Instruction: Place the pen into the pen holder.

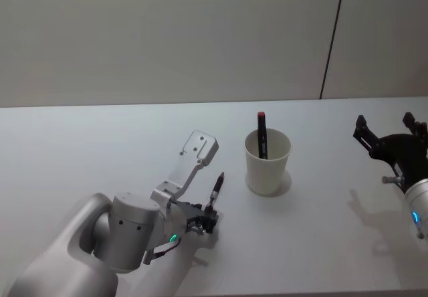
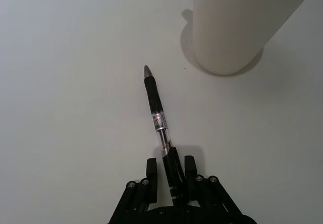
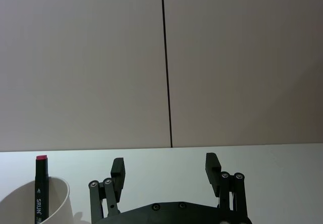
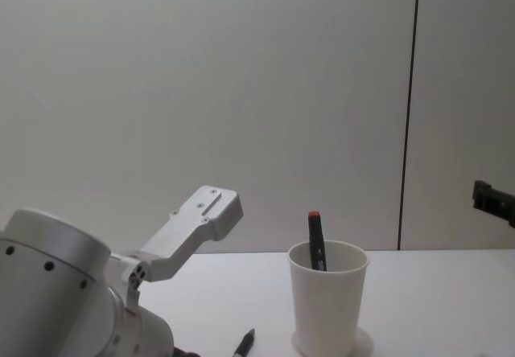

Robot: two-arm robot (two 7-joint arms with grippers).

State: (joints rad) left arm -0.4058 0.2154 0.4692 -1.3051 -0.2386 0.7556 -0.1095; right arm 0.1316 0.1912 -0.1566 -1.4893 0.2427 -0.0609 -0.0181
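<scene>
A black pen [image 1: 216,190] with a clear barrel lies on the white table, left of the pen holder [image 1: 267,163], with its tip toward the cup. My left gripper [image 1: 208,215] is low at the table and closing on the pen's rear end. In the left wrist view the pen [image 2: 156,113] runs out from between the fingers [image 2: 151,169] toward the pen holder [image 2: 237,27]. The white paper cup holds a black marker [image 1: 261,135] with a red cap, standing upright. My right gripper [image 1: 391,133] hangs open and empty to the right of the cup.
The white table [image 1: 100,150] is backed by a plain wall with a dark vertical seam [image 4: 410,108]. A white camera bracket [image 1: 199,148] rises from my left wrist. In the chest view the cup [image 4: 326,305] stands just right of the pen's tip [image 4: 245,344].
</scene>
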